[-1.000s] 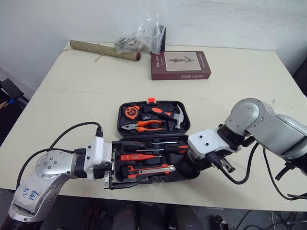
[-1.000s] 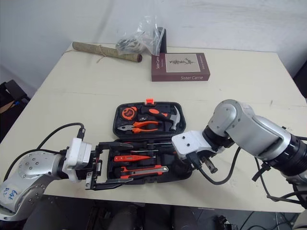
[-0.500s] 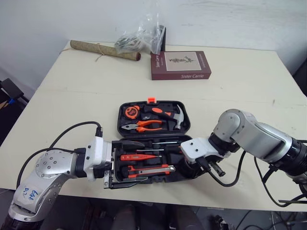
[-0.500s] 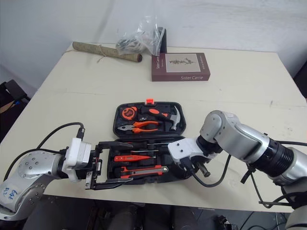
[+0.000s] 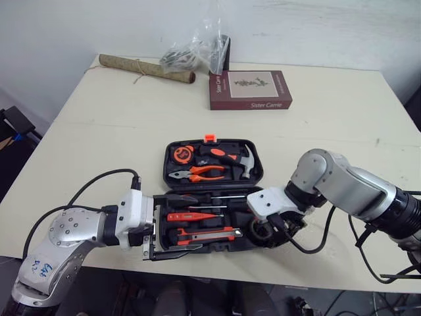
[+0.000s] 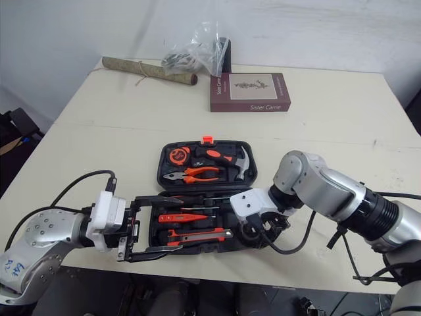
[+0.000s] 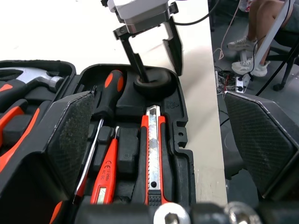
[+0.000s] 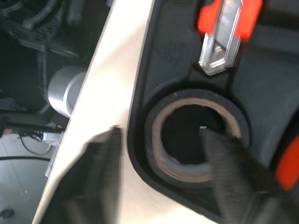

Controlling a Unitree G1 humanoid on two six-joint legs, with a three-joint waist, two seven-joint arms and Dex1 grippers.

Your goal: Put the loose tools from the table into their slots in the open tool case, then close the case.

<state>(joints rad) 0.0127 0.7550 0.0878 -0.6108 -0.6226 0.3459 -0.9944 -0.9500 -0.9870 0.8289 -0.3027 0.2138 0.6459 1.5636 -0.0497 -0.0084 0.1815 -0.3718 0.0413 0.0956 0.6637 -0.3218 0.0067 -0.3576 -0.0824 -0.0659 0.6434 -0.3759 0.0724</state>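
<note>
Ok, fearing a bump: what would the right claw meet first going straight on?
Probably the black tape roll in the open black tool case's corner slot; the right claw's open fingers straddle the roll's wall.

The pale table (image 5: 329, 131) carried an open black tool case (image 5: 258, 168) near its front edge. Toward the far edge lay a maroon book (image 5: 250, 89), a tied brown roll (image 5: 146, 68), and a crumpled clear plastic bag (image 5: 194, 49) between them.

We find the tool case (image 5: 166, 172) open mid-table (image 5: 329, 125); the book (image 5: 250, 90) lies behind it at 12 o'clock, roll (image 5: 146, 68) and bag (image 5: 194, 49) at 11.
</note>
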